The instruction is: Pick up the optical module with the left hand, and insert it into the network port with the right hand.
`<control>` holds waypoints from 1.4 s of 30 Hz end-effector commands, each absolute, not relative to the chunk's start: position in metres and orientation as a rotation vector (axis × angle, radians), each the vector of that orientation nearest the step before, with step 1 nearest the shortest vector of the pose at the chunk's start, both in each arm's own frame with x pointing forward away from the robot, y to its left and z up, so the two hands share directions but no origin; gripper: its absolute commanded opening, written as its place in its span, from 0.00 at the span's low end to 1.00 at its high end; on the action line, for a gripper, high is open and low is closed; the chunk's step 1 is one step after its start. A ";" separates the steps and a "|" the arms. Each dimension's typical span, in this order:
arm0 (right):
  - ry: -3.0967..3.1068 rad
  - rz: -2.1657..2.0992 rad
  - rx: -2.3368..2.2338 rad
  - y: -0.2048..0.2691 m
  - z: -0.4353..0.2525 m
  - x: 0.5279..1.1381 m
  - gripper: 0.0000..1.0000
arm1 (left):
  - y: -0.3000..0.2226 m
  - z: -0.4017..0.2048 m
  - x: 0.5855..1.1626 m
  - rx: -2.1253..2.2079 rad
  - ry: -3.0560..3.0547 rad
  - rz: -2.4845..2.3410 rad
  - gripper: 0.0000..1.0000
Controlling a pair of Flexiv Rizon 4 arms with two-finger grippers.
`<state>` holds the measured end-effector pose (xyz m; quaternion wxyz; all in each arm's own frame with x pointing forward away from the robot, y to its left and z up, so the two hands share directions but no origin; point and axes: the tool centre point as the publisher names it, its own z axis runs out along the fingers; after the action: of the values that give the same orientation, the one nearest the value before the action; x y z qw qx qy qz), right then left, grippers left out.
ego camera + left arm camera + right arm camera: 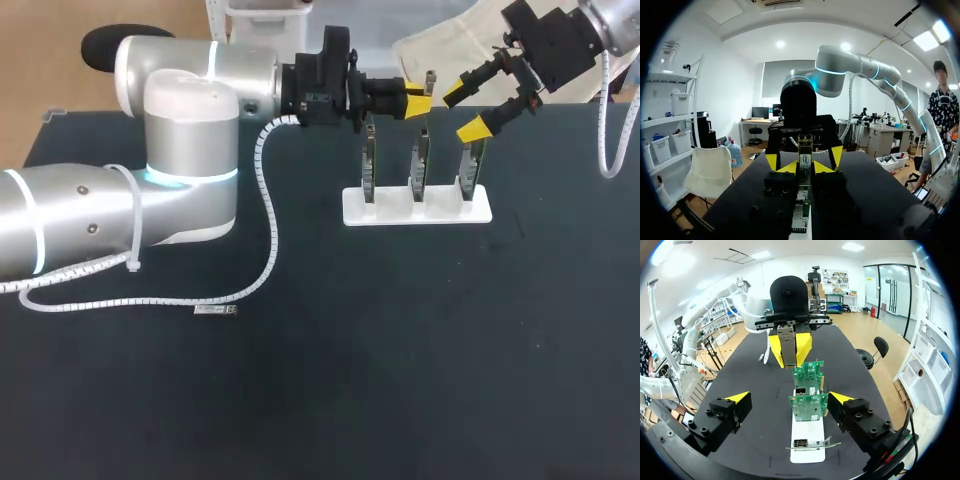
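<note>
currently left gripper (pixel 418 101) clamps one optical module (pixel 805 150), right gripper (pixel 466 110) gapes near three boards (pixel 808 406).

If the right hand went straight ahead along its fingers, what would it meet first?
Probably the nearest green circuit board, standing on the white stand in line between the open fingers of the right hand; beyond it, the left hand holding the optical module. Depth is uncertain.
</note>
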<state>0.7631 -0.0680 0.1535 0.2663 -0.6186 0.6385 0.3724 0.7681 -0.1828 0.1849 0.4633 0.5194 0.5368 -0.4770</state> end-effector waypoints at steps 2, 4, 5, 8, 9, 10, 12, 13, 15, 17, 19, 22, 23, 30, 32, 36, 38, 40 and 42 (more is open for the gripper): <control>1.722 1.005 -1.670 -0.068 0.153 0.763 1.00 | -0.188 0.182 0.774 1.279 1.313 -1.190 0.00; 1.722 1.005 -1.670 -0.068 0.153 0.763 1.00 | -0.188 0.181 0.775 1.281 1.312 -1.193 0.00; 1.722 1.005 -1.670 -0.068 0.153 0.763 1.00 | -0.189 0.180 0.775 1.281 1.312 -1.195 0.00; 1.722 1.005 -1.670 -0.068 0.153 0.763 1.00 | -0.190 0.179 0.775 1.276 1.316 -1.203 0.00; 1.722 1.005 -1.670 -0.068 0.153 0.763 1.00 | -0.190 0.179 0.775 1.275 1.318 -1.204 0.00; 1.722 1.005 -1.670 -0.068 0.153 0.763 1.00 | -0.190 0.178 0.775 1.273 1.320 -1.206 0.00; 1.722 1.005 -1.670 -0.068 0.153 0.763 1.00 | -0.191 0.177 0.775 1.273 1.329 -1.213 0.00; 1.722 1.005 -1.670 -0.068 0.153 0.763 1.00 | -0.191 0.177 0.775 1.270 1.332 -1.216 0.00; 1.722 1.005 -1.670 -0.068 0.153 0.763 1.00 | -0.191 0.176 0.775 1.264 1.339 -1.223 0.00; 1.722 1.005 -1.670 -0.068 0.153 0.763 1.00 | -0.191 0.175 0.774 1.263 1.350 -1.228 0.00; 1.722 1.005 -1.670 -0.068 0.153 0.763 1.00 | -0.191 0.174 0.774 1.262 1.354 -1.232 0.00; 1.722 1.005 -1.670 -0.068 0.153 0.763 1.00 | -0.190 0.173 0.773 1.259 1.360 -1.237 0.00; 1.722 1.005 -1.670 -0.068 0.153 0.763 1.00 | -0.190 0.173 0.773 1.259 1.362 -1.237 0.00; 1.722 1.005 -1.670 -0.068 0.153 0.763 1.00 | -0.187 0.172 0.772 1.252 1.371 -1.243 0.00; 1.722 1.005 -1.670 -0.068 0.153 0.763 1.00 | -0.187 0.172 0.772 1.252 1.371 -1.246 0.00; 1.722 1.005 -1.670 -0.068 0.153 0.763 1.00 | -0.187 0.171 0.773 1.252 1.372 -1.250 0.00; 1.722 1.005 -1.670 -0.068 0.153 0.763 1.00 | -0.188 0.170 0.773 1.252 1.374 -1.252 0.00; 1.722 1.005 -1.670 -0.068 0.153 0.763 1.00 | -0.188 0.170 0.773 1.254 1.374 -1.255 0.00; 1.722 1.005 -1.670 -0.068 0.153 0.763 1.00 | -0.189 0.170 0.773 1.259 1.369 -1.260 0.00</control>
<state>0.7631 -0.0680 0.1535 0.2663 -0.6186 0.6385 0.3724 0.7696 -0.1874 0.1706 0.4354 0.5030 0.5515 -0.5032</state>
